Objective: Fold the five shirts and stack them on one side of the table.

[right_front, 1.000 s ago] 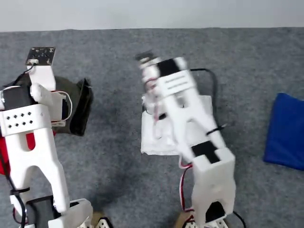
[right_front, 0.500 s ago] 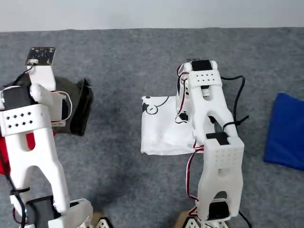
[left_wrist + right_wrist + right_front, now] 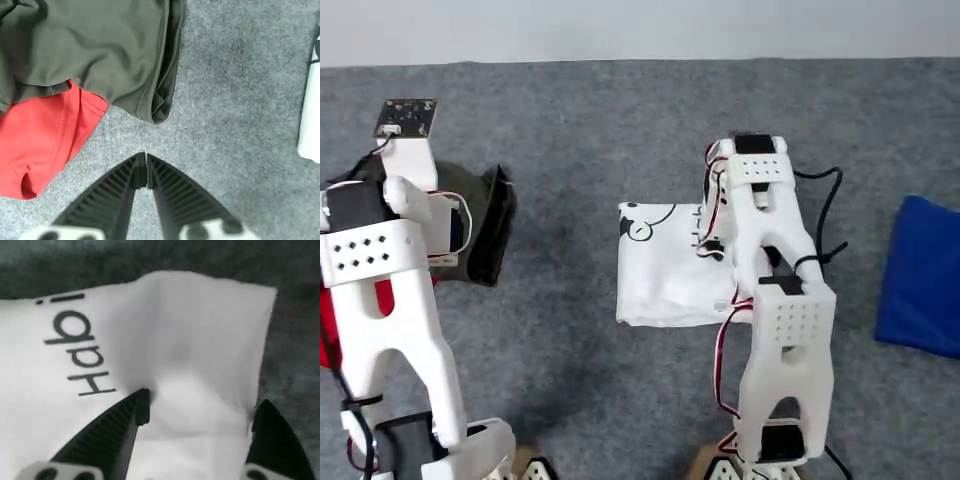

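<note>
The folded white shirt (image 3: 660,275) lies mid-frame in the high view, its right edge beneath the right gripper (image 3: 202,404), whose jaws stand spread over the cloth, so that arm is nearer than the left gripper (image 3: 146,162), pinched together empty beside the olive shirt (image 3: 100,50) at left.

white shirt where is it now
In the high view the white shirt lies mid-table, the right tool open over it, between the dark shirt and the blue shirt.
</note>
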{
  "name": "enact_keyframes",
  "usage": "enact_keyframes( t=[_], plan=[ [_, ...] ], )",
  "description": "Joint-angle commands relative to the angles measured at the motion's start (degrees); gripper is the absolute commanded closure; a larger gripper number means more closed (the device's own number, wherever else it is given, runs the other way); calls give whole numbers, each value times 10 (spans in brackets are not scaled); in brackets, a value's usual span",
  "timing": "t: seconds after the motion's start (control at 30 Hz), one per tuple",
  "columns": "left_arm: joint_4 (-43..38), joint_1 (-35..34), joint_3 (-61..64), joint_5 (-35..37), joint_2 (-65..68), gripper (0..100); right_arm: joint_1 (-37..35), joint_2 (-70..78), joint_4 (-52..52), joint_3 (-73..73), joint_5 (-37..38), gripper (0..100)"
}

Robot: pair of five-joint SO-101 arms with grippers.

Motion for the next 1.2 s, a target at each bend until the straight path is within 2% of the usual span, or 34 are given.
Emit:
enact_keyframes(
  t=[0.0,0.07,0.13,0.23,0.3,0.33,0.37,0.5,0.7,0.9,1.17],
  plan=[
    [11,-2,-2,-4,-21,995,-19,7,10,-18,-7,671],
    [12,-2,-2,-4,-21,995,-21,17,15,-18,-7,673],
    [12,-3,-2,-4,-21,995,-21,22,28,-18,-4,718],
    [12,-4,-2,-4,-22,995,-16,21,41,-18,2,863],
    [12,-4,-2,-4,-22,995,-15,18,42,-18,55,976],
    [12,-3,-2,-4,-22,995,-16,18,44,-18,84,998],
    [12,-3,-2,-4,-22,995,-16,17,51,-18,98,976],
    [12,-2,-2,-4,-22,995,3,15,57,-19,98,987],
    [12,-4,-2,-4,-22,995,73,-42,53,-19,116,988],
    [12,-4,-2,-4,-22,995,121,-76,27,-70,261,989],
    [12,-4,-2,-4,-22,995,111,14,-92,-190,516,989]
  ],
)
